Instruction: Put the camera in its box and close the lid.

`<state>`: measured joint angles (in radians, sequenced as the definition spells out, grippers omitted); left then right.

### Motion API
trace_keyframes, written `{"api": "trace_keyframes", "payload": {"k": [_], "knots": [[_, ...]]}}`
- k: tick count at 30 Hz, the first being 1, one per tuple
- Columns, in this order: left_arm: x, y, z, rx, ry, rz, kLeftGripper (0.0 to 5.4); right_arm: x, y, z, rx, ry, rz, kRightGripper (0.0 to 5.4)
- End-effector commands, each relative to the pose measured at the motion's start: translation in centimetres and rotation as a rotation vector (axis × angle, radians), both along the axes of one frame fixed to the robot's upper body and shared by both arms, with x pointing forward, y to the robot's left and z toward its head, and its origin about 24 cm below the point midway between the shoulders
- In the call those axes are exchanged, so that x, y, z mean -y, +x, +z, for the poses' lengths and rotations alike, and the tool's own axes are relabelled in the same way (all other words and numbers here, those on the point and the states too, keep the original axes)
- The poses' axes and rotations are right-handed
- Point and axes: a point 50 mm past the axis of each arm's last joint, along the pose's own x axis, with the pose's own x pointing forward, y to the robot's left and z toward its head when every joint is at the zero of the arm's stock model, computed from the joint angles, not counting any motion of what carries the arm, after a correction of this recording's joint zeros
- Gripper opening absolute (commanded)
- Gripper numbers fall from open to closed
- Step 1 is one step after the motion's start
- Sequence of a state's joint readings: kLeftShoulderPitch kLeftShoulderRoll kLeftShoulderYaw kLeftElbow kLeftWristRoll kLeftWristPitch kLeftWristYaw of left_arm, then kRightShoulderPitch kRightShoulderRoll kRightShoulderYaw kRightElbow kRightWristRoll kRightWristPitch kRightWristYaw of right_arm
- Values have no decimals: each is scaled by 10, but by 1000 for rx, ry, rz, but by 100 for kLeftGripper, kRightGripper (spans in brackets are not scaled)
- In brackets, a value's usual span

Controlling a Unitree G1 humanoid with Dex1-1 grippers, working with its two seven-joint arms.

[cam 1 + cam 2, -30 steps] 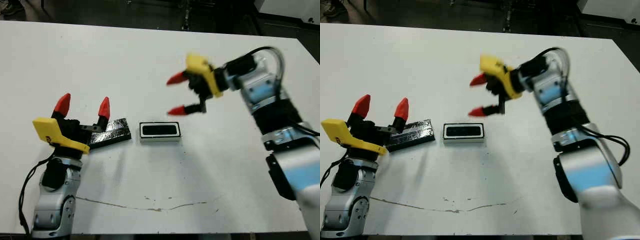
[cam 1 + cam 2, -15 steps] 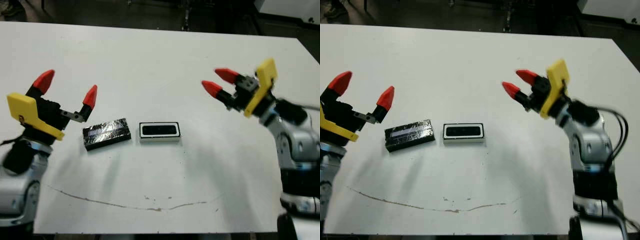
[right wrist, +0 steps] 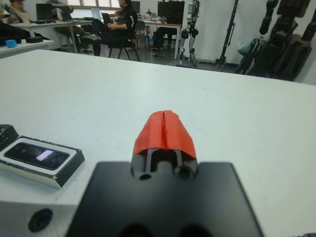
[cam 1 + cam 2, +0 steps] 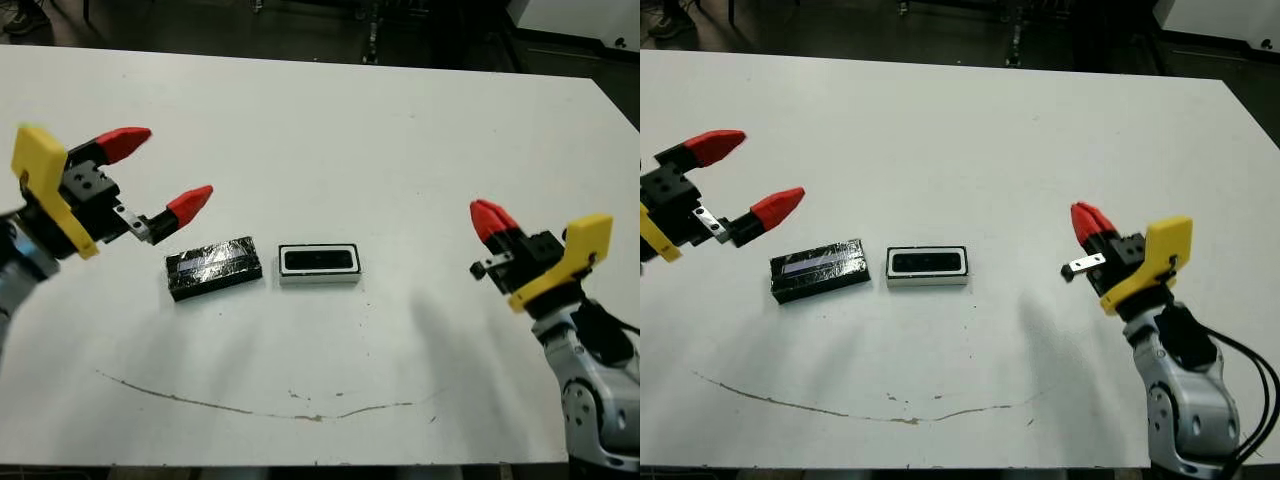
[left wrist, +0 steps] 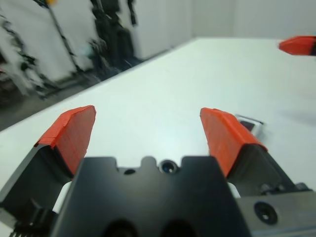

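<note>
Now left end effector [image 4: 160,178] spread wide, right end effector [image 4: 487,213] closed, both empty

Bright, even overhead light; soft shadows on the table [image 4: 330,120]; left wrist view's background blurred.

Just left of the box [image 4: 319,264] — thick white walls around a black camera [image 4: 319,261] with a bluish glint — lies the black, silver-speckled lid [image 4: 213,267]. Both grippers wear red fingertips and yellow brackets — the table [image 4: 330,140] is white.
</note>
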<state>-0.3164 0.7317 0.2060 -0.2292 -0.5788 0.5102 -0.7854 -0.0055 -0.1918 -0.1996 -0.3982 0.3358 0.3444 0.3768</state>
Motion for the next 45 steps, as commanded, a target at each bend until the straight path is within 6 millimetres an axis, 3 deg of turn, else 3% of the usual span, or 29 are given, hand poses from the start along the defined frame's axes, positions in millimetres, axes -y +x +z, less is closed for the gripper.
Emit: {"api": "trace_keyframes", "payload": {"k": [1, 11, 21, 45], "knots": [[0, 11, 5, -86, 32, -70, 540, 3, -5, -4, -9, 10, -22, 2], [11, 32, -10, -245, 176, -216, 540, 0, -8, -8, -24, 7, -52, 2], [30, 35, -30, -337, 270, -259, 540, -1, -9, -13, -28, 3, -63, 2], [27, 48, -68, -338, 508, -343, 540, -2, -13, -16, -53, 30, -69, 2]]}}
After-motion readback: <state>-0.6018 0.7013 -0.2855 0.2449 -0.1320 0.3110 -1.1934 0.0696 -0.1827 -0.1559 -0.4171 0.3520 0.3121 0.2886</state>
